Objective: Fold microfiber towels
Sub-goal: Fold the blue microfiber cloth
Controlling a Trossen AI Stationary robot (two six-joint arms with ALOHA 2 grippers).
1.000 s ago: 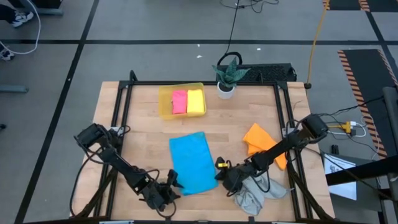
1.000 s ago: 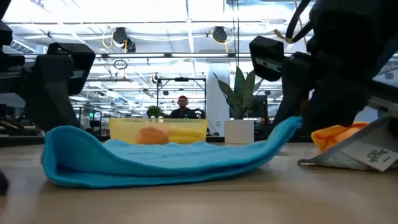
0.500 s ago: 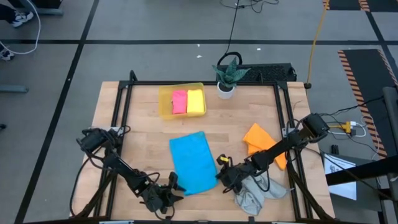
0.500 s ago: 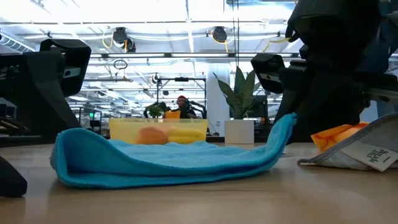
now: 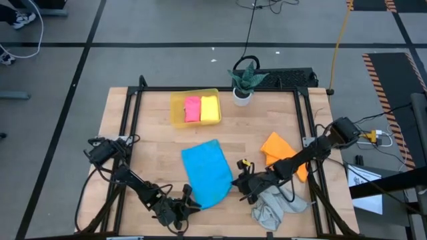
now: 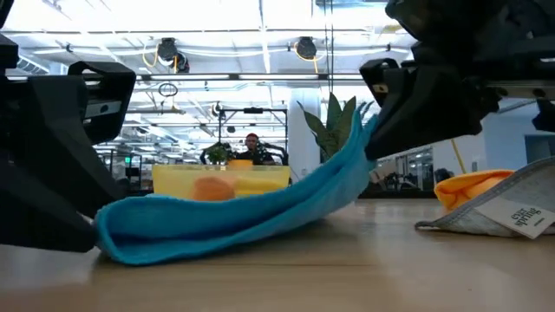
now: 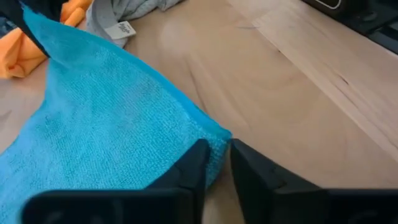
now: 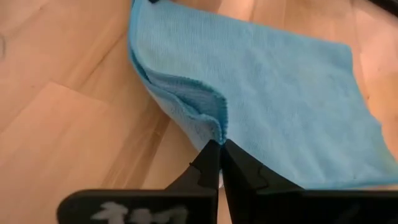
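The blue towel (image 5: 207, 172) lies mid-table, its near right corner raised. My right gripper (image 5: 240, 180) is shut on that corner, seen lifted in the low view (image 6: 354, 130). My left gripper (image 5: 189, 203) is at the near left corner, its fingers closed on it in the left wrist view (image 7: 217, 163). The towel's far part rests flat on the wood. An orange towel (image 5: 280, 150) and a grey towel (image 5: 270, 208) lie at the right. Pink (image 5: 192, 109) and yellow (image 5: 210, 108) towels lie folded in a yellow tray (image 5: 175, 110). My left gripper pinches the blue towel's near left corner (image 7: 217, 142) between its two fingers, slanting down from the near left. That corner stays low at the table. My right gripper pinches the near right corner (image 8: 219, 132) between its shut fingers; two layers show there. It slants down from the right. The corner is lifted, and the towel slopes down from it to the table.
A potted plant (image 5: 244, 81) stands at the far edge, right of the tray. A black frame (image 5: 133, 120) runs along the table's sides. Bare wood lies between the blue towel and the tray. A person shows far behind the table (image 6: 252, 149).
My right gripper has risen and rolled, drawing the blue towel's near right corner up off the table, so the towel slopes from that corner. My left gripper has closed in on the near left corner, and that end of the towel has shifted a little toward the right.
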